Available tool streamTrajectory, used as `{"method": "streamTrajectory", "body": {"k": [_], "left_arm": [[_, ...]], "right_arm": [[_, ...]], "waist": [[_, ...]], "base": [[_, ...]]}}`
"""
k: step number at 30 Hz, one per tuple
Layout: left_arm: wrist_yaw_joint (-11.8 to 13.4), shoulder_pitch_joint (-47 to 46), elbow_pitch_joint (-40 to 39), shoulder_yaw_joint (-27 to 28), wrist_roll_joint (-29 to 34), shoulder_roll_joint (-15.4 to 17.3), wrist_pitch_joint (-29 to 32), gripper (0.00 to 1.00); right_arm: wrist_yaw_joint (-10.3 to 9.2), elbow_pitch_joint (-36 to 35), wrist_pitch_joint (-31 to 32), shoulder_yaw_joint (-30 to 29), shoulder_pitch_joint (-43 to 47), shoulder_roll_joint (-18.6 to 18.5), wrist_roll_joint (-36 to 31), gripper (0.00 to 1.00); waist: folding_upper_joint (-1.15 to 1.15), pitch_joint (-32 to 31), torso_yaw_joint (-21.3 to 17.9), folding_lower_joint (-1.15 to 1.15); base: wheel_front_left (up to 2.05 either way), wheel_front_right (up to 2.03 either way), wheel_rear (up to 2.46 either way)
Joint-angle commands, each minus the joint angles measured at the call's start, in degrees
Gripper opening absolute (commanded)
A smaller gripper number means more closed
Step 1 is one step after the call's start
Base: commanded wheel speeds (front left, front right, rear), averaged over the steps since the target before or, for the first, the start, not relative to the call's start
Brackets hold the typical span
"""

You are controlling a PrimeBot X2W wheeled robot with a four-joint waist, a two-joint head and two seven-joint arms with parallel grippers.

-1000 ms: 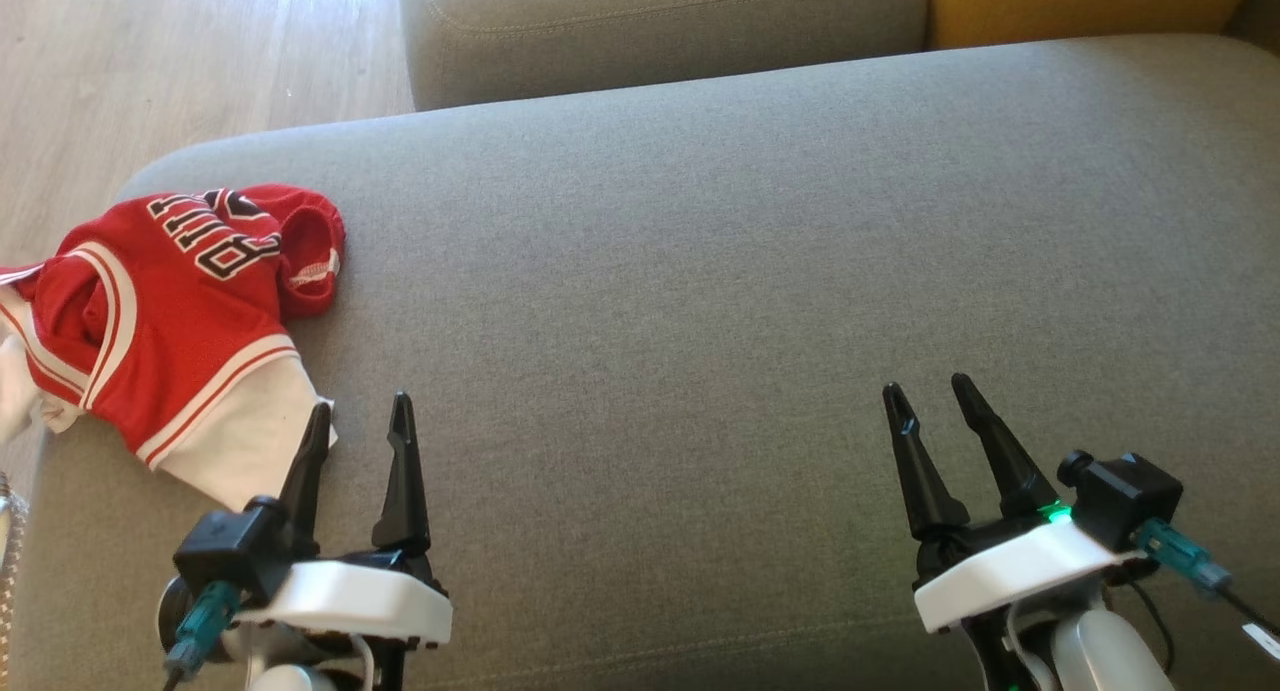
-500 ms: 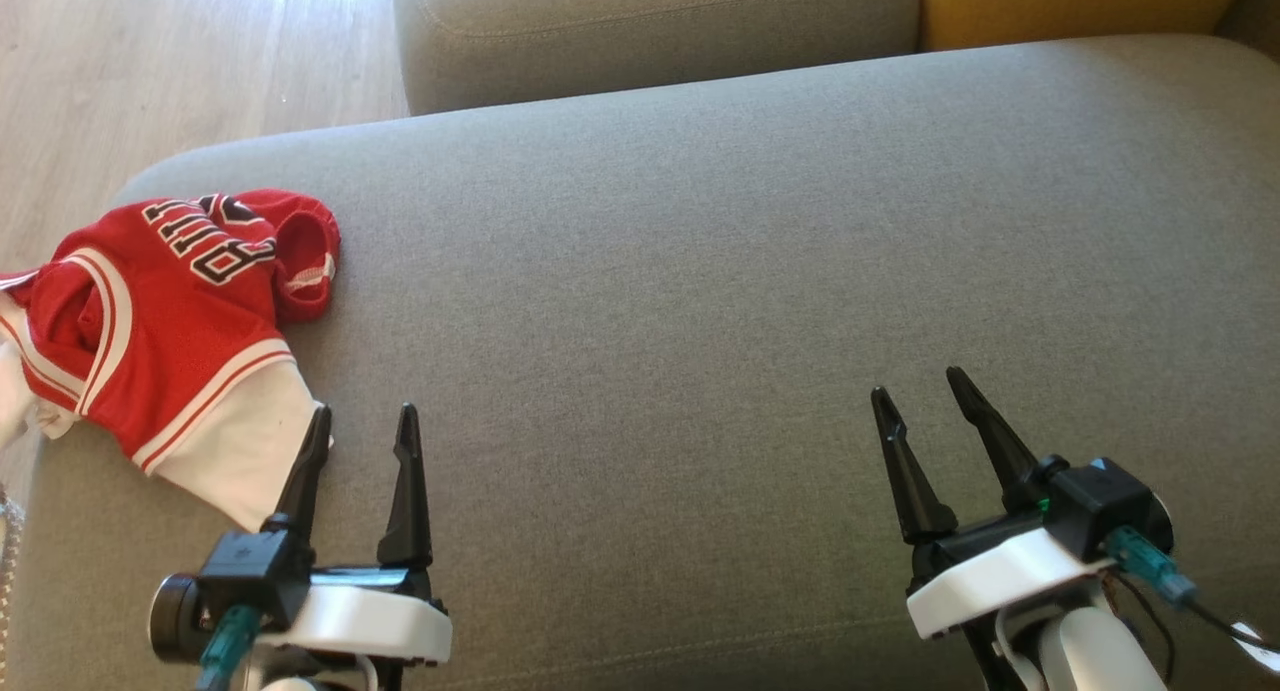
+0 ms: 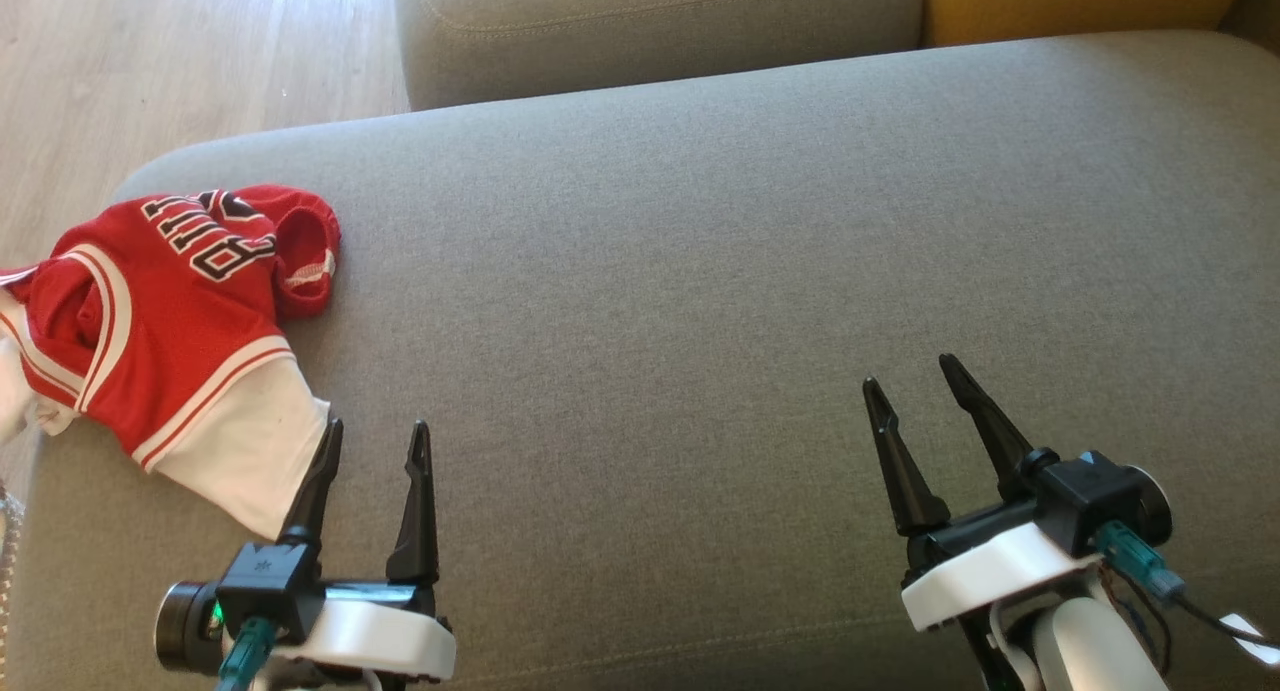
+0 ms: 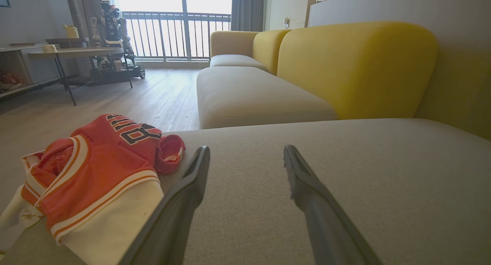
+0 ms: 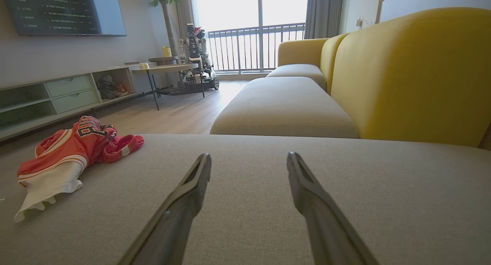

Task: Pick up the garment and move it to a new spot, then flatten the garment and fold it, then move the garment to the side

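Because the garment [image 3: 170, 321] lies crumpled at the left end of the seat cushion [image 3: 700, 251], just beside our left gripper [image 3: 378, 426], we should pinch a thick red fold there; both it and the right gripper [image 3: 908, 371] stand spread and empty.

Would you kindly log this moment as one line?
garment: crumpled on cushion, unheld | left pincer: open, near garment | right pincer: open, empty

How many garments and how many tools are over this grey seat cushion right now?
Garment, red and white, crumpled: 1
Tools, both open: 2, left tool and right tool
Total: 3
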Motion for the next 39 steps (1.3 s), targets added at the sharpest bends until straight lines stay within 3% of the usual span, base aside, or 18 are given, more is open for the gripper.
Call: {"method": "streamTrajectory", "body": {"k": [1, 12, 39], "left_arm": [[-0.37, -2.08, -1.80, 2.14, -0.20, -0.37, -0.69, 1.00], [0.59, -2.36, -1.48, 1.64, -0.99, -0.38, -0.69, 1.00], [1.96, -0.29, -2.71, 1.89, -1.67, -0.39, -0.69, 1.00]], "right_arm": [[-0.01, -1.97, -0.53, 1.43, -2.47, -0.62, -0.19, 1.00], [-0.01, -2.32, -0.53, 2.28, -1.95, -0.62, -0.56, 1.00], [-0.01, -2.96, -0.54, 5.34, 1.71, -0.62, -1.44, 1.00]], "waist": [[0.00, 0.06, 0.00, 0.00], [0.00, 0.14, 2.11, 0.00], [0.00, 0.04, 20.45, 0.00]], "base": [[0.00, 0.00, 0.00], [0.00, 0.00, 0.00], [0.00, 0.00, 0.00]]}}
